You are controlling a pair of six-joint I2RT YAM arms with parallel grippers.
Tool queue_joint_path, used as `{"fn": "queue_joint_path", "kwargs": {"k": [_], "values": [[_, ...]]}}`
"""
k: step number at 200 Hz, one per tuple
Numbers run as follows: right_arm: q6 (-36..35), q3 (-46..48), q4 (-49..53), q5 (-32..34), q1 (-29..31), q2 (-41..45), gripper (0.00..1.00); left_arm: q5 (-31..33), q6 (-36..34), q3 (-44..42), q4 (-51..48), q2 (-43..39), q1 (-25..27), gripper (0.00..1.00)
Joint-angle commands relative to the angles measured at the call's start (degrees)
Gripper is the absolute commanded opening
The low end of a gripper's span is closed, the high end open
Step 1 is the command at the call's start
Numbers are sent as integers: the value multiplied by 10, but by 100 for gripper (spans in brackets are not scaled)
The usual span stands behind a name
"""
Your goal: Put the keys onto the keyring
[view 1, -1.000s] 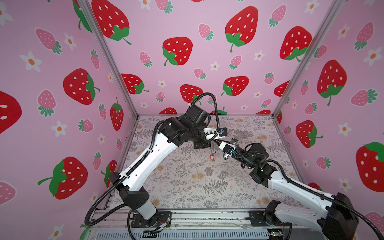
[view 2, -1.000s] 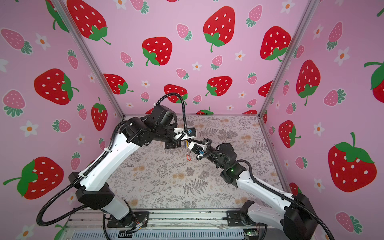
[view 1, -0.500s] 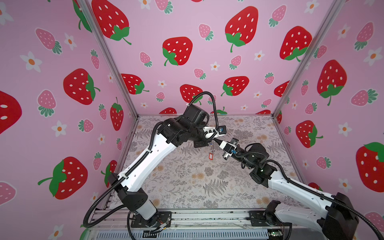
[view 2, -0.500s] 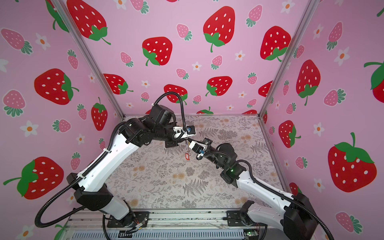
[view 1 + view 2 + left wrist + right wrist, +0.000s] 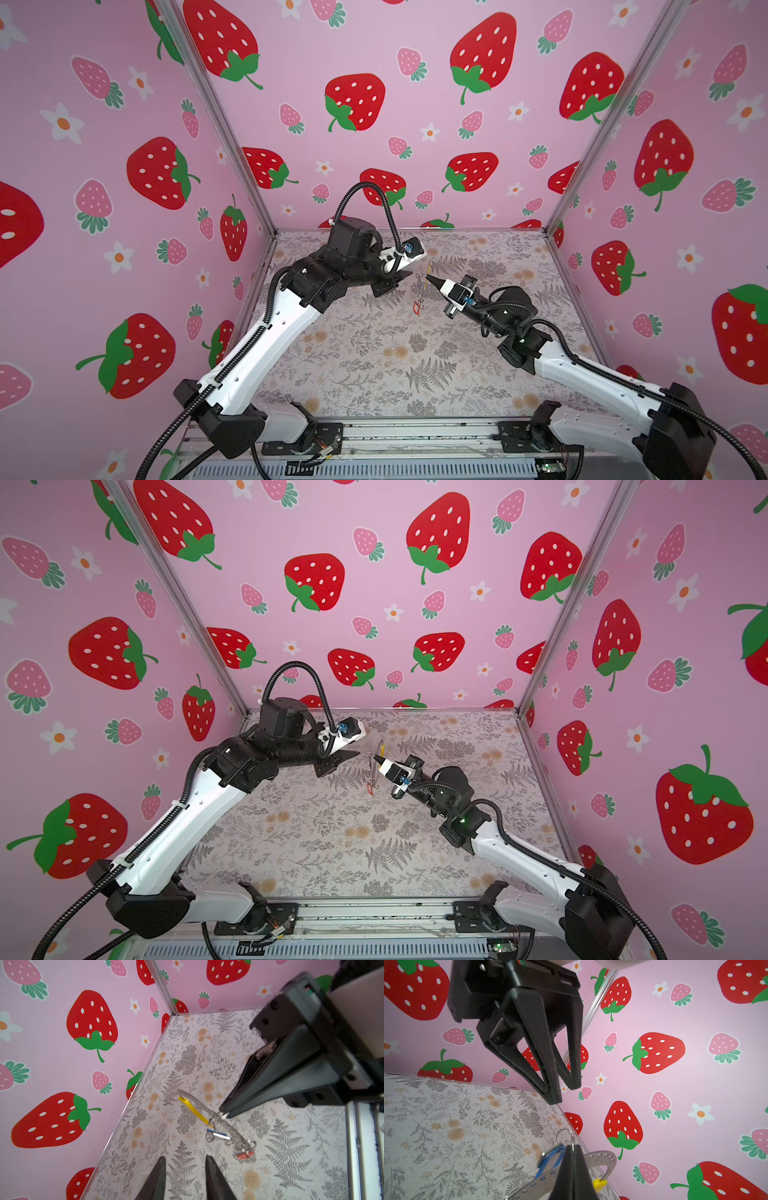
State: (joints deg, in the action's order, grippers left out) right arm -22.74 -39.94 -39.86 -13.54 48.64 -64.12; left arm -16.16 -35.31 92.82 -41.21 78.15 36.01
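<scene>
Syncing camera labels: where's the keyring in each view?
Top view: keyring mid-frame, at the right gripper's tip.
Top view: keyring mid-frame, same tip.
Left wrist: keyring just beyond the open left gripper.
Right wrist: keyring close-up, behind the right gripper.
Shared landmark: right gripper's tip, clamping it.

The keyring (image 5: pixel 233 1130) is a large, flat grey metal hoop with a row of small holes and one bright yellow segment (image 5: pixel 192 1111). It hangs clear of the floor, nearly edge-on in both top views, with the yellow segment uppermost. The closed tips of the right gripper (image 5: pixel 224 1113) pinch its band. The blue-tagged key (image 5: pixel 216 1133) hangs against the band just past the yellow segment. The red-tagged key (image 5: pixel 245 1155) dangles from a small wire ring at the hoop's lowest end.
</scene>
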Motion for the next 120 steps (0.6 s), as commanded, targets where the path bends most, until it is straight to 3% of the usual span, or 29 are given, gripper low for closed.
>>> {"fn": "queue_joint_path", "kwargs": {"k": [1,84,120], "values": [[12,-7,-31,-7,2,0,0,-41,48,-14,50,-1,-4,33],[17,-6,-40,-18,2,7,0,-76,81,-5,49,25,-11,21],[19,-8,-41,-15,1,7,0,-83,80,-4,42,25,-12,20]]}}
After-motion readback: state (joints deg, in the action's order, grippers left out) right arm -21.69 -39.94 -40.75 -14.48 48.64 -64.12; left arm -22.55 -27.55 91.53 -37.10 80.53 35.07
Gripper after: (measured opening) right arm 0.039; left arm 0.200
